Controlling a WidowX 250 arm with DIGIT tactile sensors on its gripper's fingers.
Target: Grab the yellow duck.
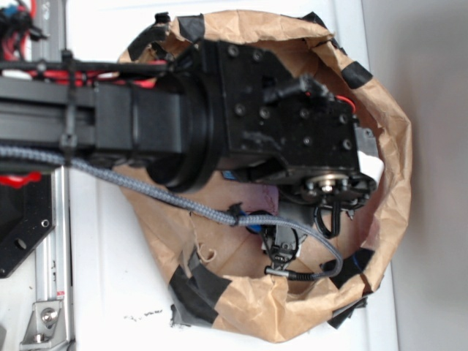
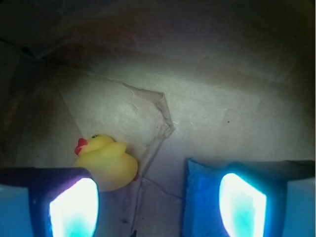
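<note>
In the wrist view the yellow duck point(image 2: 106, 165) sits in the lower left of the frame on the crumpled brown paper floor point(image 2: 207, 123) of a bag. Its red-orange beak points toward the left edge, and a dark eye shows just above the beak. The rounded body reaches down to the top of the left finger point(image 2: 64, 202), whose glowing pale pad fills the lower left corner; whether the two actually touch cannot be told. The right finger point(image 2: 247, 197) stands in the lower right corner, its pad lit cyan. The gripper point(image 2: 158, 207) is spread wide, with bare paper between the two fingers and nothing pinched. The duck lies at the inner edge of the left finger rather than in the middle of the gap. Just beside the right finger, on its inner side, a blue sponge point(image 2: 200, 197) lies flat on the paper, its edge partly hidden by that finger. A raised crease in the paper runs from the upper middle of the frame down toward the duck.

In the exterior view the black arm point(image 1: 219, 110) reaches from the left edge across into a brown paper bag point(image 1: 387, 146) patched with strips of black tape point(image 1: 197, 285). A grey braided cable point(image 1: 161, 196) runs along the arm and curves down into the bag. The arm's body covers most of the bag's inside, so the duck and the fingers are hidden there.
</note>
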